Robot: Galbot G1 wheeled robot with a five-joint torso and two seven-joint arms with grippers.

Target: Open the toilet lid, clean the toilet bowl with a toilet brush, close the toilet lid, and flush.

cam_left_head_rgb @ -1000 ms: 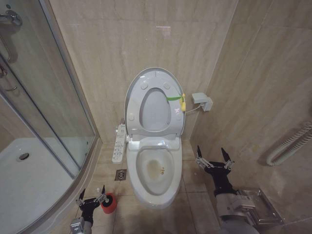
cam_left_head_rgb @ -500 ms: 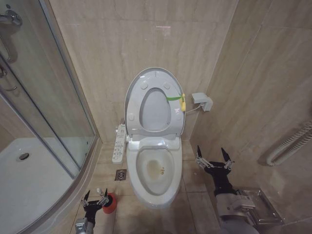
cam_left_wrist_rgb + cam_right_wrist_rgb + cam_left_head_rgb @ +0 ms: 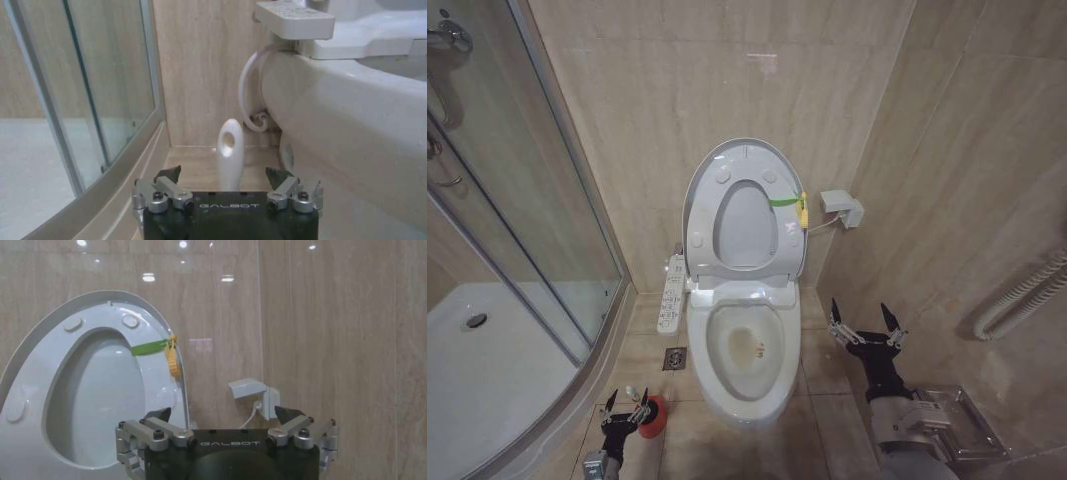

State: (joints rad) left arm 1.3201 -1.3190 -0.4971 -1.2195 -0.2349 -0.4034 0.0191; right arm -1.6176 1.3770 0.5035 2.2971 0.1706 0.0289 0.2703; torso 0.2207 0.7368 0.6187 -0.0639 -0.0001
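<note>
The toilet lid (image 3: 745, 151) stands upright against the wall with the ring seat raised in front of it; it also shows in the right wrist view (image 3: 143, 302). Below lies the toilet bowl (image 3: 745, 372), with a yellowish stain at its bottom. The toilet brush (image 3: 631, 393) stands in its red cup (image 3: 653, 421) on the floor left of the bowl. My left gripper (image 3: 626, 407) is open around the white handle (image 3: 230, 152), which rises between the fingers without touching them. My right gripper (image 3: 865, 323) hangs open and empty to the right of the bowl.
A glass shower door (image 3: 537, 200) and white shower tray (image 3: 487, 370) lie close on the left. A white control panel (image 3: 670, 293) juts from the bowl's left side, above a floor drain (image 3: 675, 358). A wall box (image 3: 841, 207) and a metal holder (image 3: 952, 420) are on the right.
My left gripper has moved down toward the red cup, so the brush handle now stands between its fingers. The right arm and the toilet have not moved.
</note>
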